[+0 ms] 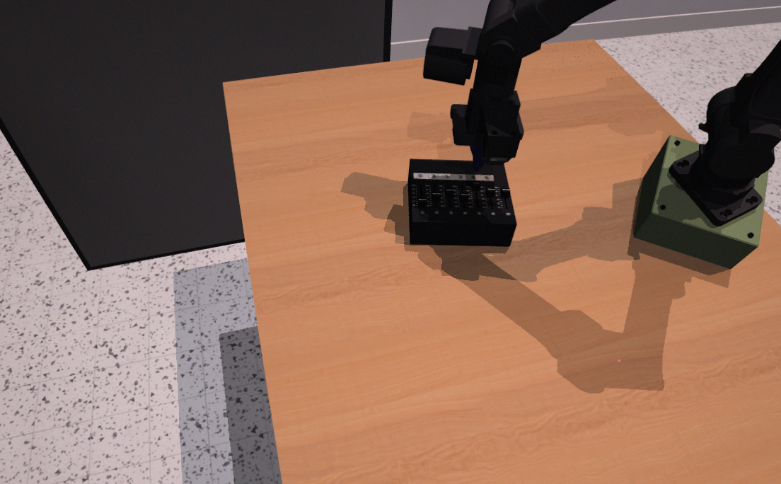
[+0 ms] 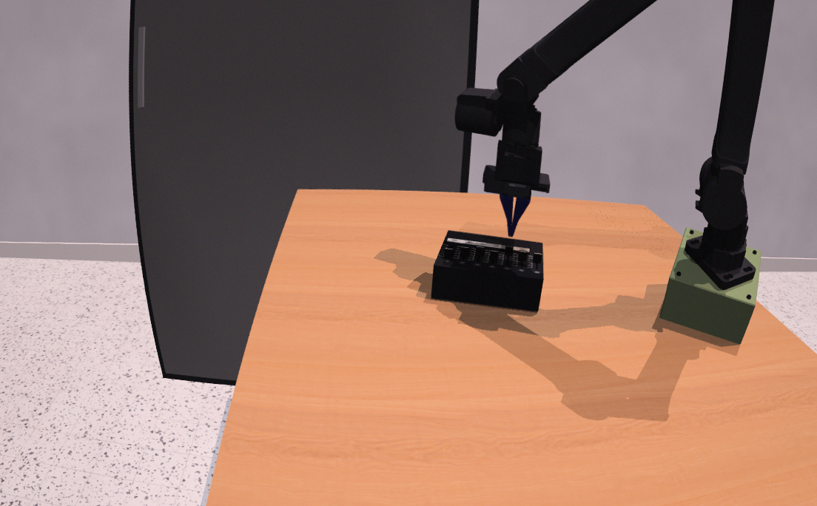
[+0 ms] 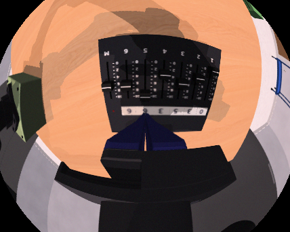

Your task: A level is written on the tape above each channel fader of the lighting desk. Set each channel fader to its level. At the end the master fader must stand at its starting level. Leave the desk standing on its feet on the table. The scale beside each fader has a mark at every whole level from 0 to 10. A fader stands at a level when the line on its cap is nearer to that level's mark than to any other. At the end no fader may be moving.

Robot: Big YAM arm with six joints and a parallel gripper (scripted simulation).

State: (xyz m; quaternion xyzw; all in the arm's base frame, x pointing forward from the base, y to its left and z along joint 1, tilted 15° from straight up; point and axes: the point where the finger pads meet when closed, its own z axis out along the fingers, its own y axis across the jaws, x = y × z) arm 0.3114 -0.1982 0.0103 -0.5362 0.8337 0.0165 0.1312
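Note:
The black lighting desk (image 1: 460, 203) stands on its feet on the wooden table, also seen in the exterior view (image 2: 488, 269) and the wrist view (image 3: 160, 81). A white tape strip (image 1: 454, 177) with written levels runs along its far edge, too small to read. Several fader caps sit at different heights in their slots. My gripper (image 1: 477, 162) is shut and empty, its dark blue fingers pointing down just above the tape strip, over the channel second from the right in the top view. It also shows in the exterior view (image 2: 512, 231) and the wrist view (image 3: 144, 117).
The arm's green base block (image 1: 699, 204) stands on the table at the right. A large dark panel (image 1: 141, 114) stands off the table's left side, behind its far left corner.

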